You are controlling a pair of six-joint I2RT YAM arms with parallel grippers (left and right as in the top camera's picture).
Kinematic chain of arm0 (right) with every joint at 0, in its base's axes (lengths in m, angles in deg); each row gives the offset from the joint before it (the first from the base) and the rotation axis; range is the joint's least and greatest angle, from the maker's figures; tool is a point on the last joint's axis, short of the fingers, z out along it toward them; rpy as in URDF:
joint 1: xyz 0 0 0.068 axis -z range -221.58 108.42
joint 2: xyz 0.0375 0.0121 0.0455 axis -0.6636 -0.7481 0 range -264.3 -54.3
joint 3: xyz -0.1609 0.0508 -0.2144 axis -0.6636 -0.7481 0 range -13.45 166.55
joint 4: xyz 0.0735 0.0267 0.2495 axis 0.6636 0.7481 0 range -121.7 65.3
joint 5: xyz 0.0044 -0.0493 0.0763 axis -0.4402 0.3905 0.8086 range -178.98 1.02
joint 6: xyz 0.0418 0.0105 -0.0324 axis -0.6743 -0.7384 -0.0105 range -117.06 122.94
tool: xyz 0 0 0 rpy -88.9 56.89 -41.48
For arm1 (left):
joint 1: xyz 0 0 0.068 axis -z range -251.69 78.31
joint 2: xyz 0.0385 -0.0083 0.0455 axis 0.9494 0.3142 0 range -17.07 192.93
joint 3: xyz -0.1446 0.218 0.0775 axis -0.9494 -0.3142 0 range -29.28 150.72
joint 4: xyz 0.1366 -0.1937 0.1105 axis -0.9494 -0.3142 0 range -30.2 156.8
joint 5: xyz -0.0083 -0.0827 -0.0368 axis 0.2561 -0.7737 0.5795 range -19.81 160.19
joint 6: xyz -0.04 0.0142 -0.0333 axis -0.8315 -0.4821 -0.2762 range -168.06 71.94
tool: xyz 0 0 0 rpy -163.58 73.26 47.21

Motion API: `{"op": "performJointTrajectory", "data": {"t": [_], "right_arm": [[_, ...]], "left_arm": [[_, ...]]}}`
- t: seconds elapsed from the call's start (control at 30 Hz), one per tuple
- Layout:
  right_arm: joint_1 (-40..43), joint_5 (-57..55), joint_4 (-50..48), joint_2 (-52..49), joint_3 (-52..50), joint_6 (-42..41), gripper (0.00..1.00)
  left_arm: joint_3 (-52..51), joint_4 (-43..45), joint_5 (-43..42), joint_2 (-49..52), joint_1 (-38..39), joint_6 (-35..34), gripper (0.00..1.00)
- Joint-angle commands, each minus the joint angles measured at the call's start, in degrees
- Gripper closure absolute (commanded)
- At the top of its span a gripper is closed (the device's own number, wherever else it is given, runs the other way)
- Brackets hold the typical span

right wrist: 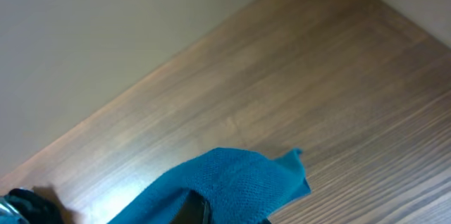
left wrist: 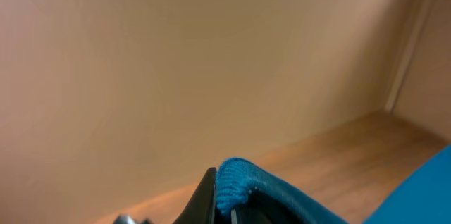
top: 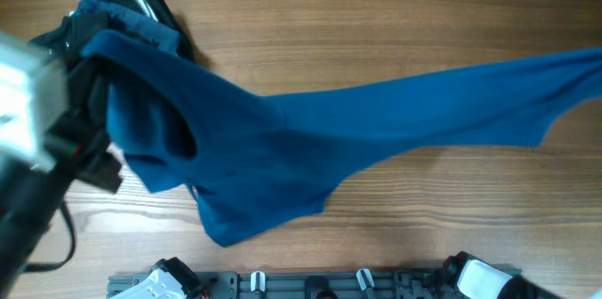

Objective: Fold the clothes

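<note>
The blue shirt [top: 310,139] stretches left to right over the worktop [top: 376,17] — left tool [left wrist: 227,199] pinching its left end, right tool [right wrist: 211,208] pinching its right end.

Left arm [top: 28,139] held raised over the table's [top: 376,17] left edge, left gripper [left wrist: 236,199] clamped on the shirt [top: 357,130], right gripper [right wrist: 211,213] clamped on its other end.

Robot lab workstation: wood-grain surface [top: 395,17], arm mounting rail [top: 310,285] along near edge, black cable [top: 68,228] at left, plain beige wall [left wrist: 176,62] behind.
</note>
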Motion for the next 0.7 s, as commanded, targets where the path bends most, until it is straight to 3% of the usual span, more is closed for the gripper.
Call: {"op": "performJointTrajectory", "data": {"t": [0.0,0.23,0.47,0.67], "right_arm": [[0.31,1.49,-0.24,4.13,0.94,-0.72,0.96],[0.28,2.19,-0.26,4.9,0.94,-2.23,0.96],[0.11,10.1,-6.1,-6.58,0.94,-1.75,0.96],[-0.59,21.46,-24.13,-18.51,0.94,-4.0,0.96]], "left_arm": [[4.83,0.55,-3.34,-0.46,-0.31,1.33,0.96],[5.68,-2.54,2.86,0.42,-0.31,1.36,0.96],[5.7,-1.44,6.36,15.61,-4.68,2.21,0.96],[5.73,11.02,-12.09,35.85,-19.39,2.16,0.96]]}}
